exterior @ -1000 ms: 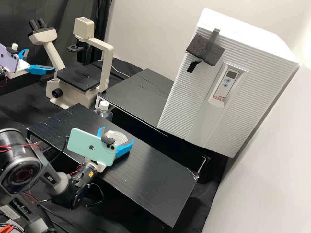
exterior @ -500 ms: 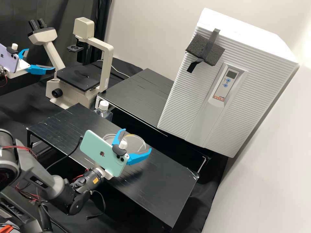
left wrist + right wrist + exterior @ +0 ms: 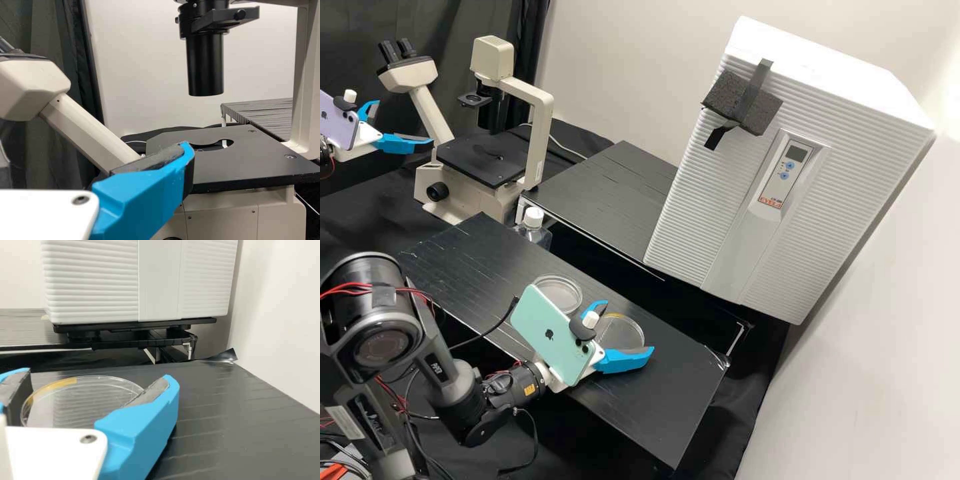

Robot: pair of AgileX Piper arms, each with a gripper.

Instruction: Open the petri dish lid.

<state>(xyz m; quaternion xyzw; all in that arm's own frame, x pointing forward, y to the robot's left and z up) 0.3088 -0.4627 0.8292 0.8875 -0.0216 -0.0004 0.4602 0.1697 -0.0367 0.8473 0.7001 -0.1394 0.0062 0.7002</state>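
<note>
Ribbed, boxy white incubator (image 3: 693, 220), with a coarse dark foam block (image 3: 723, 100) taped on. In front, a flat black platform (image 3: 680, 407), faintly seamed. Beyond its far-left end, a cream microscope (image 3: 537, 133) with a smooth black stage. Near that, the left gripper (image 3: 405, 122), jaws released and wide apart. Over the platform, the right gripper (image 3: 629, 327), angular blue jaws clasping a clear, round petri dish lid (image 3: 623, 330), amber-marked along its rim. Just beside, on the platform, the shallow, transparent petri dish (image 3: 560, 293), uncovered
</note>
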